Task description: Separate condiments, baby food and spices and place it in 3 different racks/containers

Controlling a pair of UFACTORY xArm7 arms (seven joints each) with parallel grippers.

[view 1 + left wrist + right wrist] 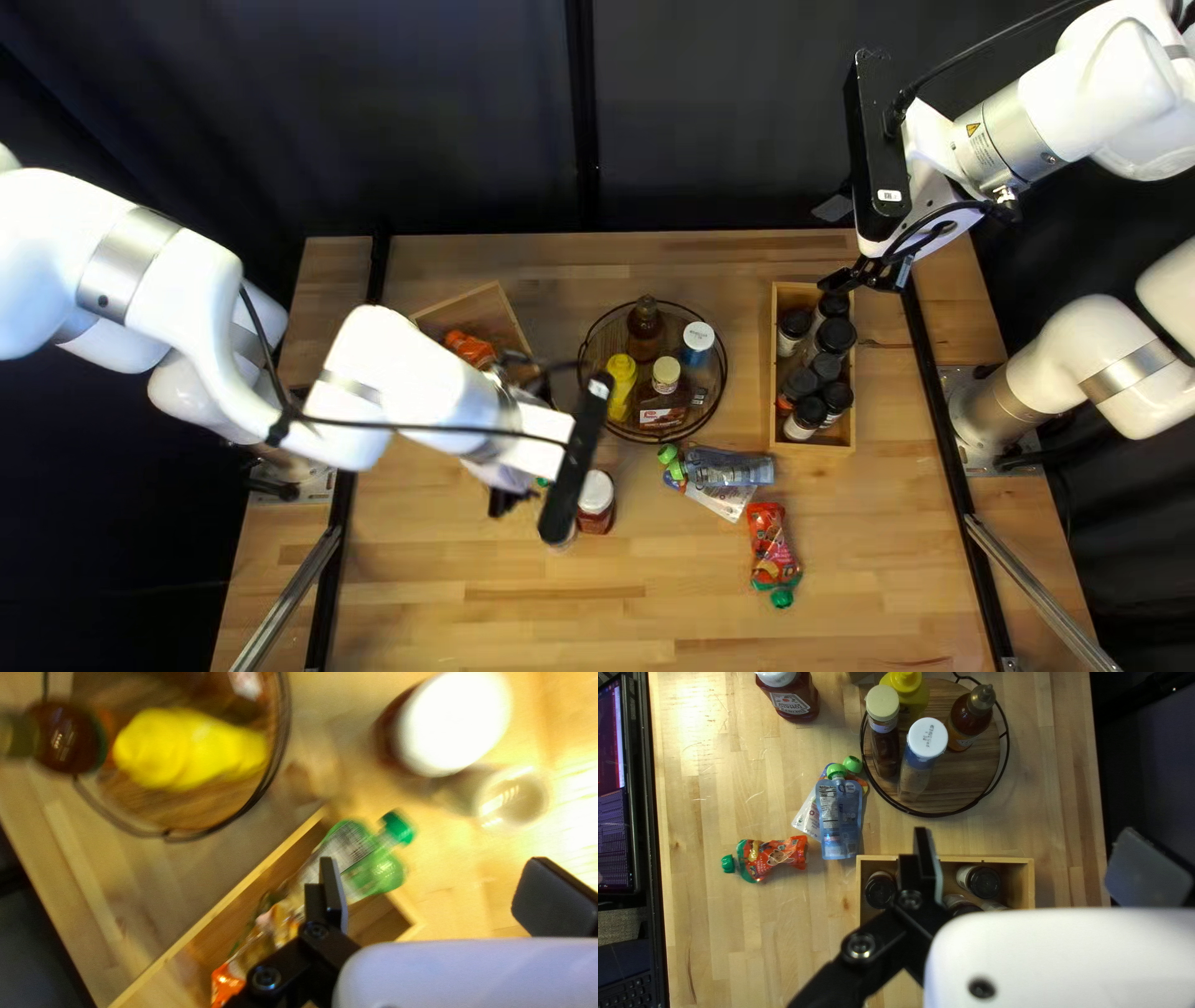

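My left gripper (504, 500), partly hidden by its arm, stands open in its wrist view (436, 896), holding nothing. A green-capped pouch (374, 874) lies by one finger, over the end of the left wooden box (233, 890); orange pouches (468, 349) are inside. Beside that arm are a white-lidded red bottle (596, 504) and a clear jar (512, 796). My right gripper (862, 276) is raised, open and empty (1039, 865), over the spice box (778, 373) with several dark-lidded jars (837, 336). A round wire-rimmed rack (591, 386) holds a yellow bottle (621, 386) and several sauce bottles.
Between the rack and the near edge lie a blue-grey pouch (735, 469) overlapping a white one (722, 500), and a red pouch (772, 548). My left arm spans the table's left side. A laptop (616, 796) shows past the near edge in the right wrist view.
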